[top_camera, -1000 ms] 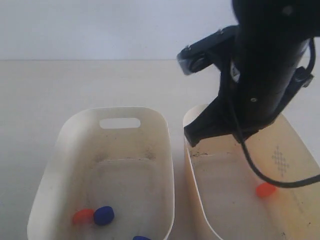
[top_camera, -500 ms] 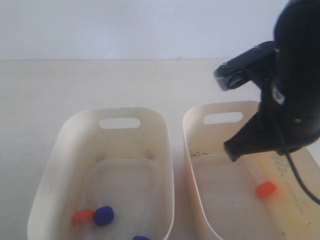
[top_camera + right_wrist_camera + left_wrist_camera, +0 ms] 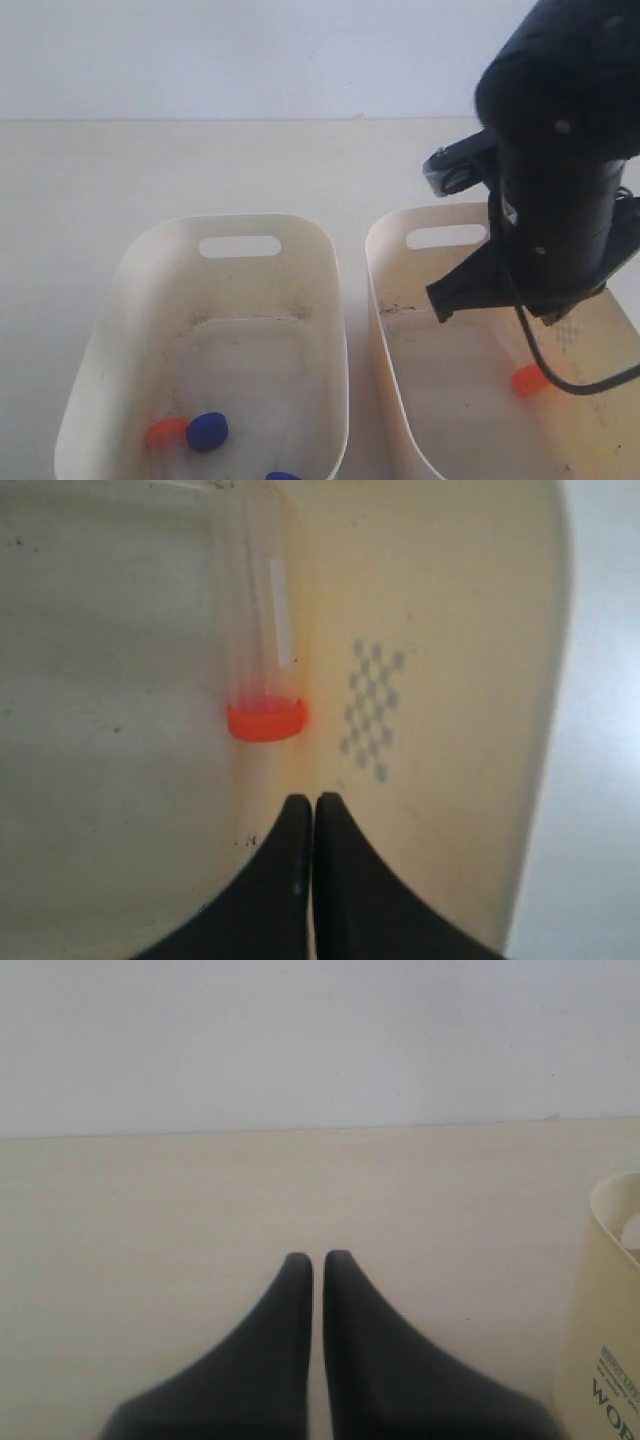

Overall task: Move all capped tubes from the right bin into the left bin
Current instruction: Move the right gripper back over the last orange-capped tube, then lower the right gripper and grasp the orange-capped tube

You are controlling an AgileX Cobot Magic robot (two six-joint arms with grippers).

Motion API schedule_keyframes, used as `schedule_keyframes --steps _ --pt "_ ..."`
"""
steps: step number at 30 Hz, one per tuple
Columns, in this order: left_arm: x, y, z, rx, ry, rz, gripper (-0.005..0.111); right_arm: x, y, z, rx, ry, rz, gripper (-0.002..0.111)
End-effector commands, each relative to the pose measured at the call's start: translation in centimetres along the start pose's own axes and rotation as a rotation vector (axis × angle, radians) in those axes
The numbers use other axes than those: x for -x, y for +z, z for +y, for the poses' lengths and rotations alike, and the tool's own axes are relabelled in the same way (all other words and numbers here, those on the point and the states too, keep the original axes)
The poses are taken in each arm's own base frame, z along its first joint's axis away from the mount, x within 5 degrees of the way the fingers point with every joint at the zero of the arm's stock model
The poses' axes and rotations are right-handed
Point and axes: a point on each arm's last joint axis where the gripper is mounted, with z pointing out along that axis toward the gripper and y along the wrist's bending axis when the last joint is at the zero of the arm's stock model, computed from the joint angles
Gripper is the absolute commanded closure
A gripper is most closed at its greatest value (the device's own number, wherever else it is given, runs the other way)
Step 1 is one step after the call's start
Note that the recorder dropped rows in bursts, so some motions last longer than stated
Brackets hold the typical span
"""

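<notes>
The right bin (image 3: 392,330) holds one capped tube: a clear body (image 3: 255,600) with an orange-red cap (image 3: 266,718), the cap also showing as (image 3: 528,379). It lies by the wall with the dot pattern (image 3: 370,710). My right gripper (image 3: 313,800) hangs over this bin, shut and empty, its tips (image 3: 443,298) a little short of the cap. In the left bin (image 3: 120,300) lie an orange-red cap (image 3: 165,433) and two blue caps (image 3: 208,431) (image 3: 283,476). My left gripper (image 3: 317,1257) is shut and empty over bare table.
The two bins stand side by side, nearly touching, on a pale wooden table (image 3: 150,170) in front of a white wall. A cream tub's outer wall (image 3: 605,1310) with dark lettering shows beside my left gripper. The right arm's black body hides part of the right bin.
My right arm has swung to the right, and lower over the right bin, staying shut. The tubes have not moved.
</notes>
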Motion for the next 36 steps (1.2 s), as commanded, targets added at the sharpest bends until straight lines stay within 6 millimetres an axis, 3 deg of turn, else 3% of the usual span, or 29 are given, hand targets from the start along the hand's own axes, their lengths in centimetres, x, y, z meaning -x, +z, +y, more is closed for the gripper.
schedule_keyframes --steps 1,6,16,24,29,32,36 --pt "0.2 0.0 0.0 0.001 -0.005 -0.012 0.102 0.8 2.5 1.4 -0.045 -0.035 0.082 0.109" --pt "0.2 0.0 0.0 0.001 -0.005 -0.012 0.102 1.3 4.6 2.3 -0.101 -0.075 0.134 0.109" --pt "0.2 0.0 0.0 0.001 -0.005 -0.012 0.102 1.5 4.9 3.1 -0.024 -0.049 0.113 0.109" --pt "0.2 0.0 0.0 0.001 -0.005 -0.012 0.102 1.9 7.1 4.0 -0.062 -0.103 0.145 0.109" --pt "0.2 0.0 0.0 0.001 -0.005 -0.012 0.102 2.3 7.5 4.2 -0.054 -0.118 0.103 0.108" --pt "0.2 0.0 0.0 0.001 -0.005 -0.012 0.102 2.4 7.5 4.3 -0.049 -0.143 0.1 0.097" --pt "0.2 0.0 0.0 0.001 -0.005 -0.012 0.102 2.4 7.5 4.3 -0.043 -0.147 0.092 0.057"
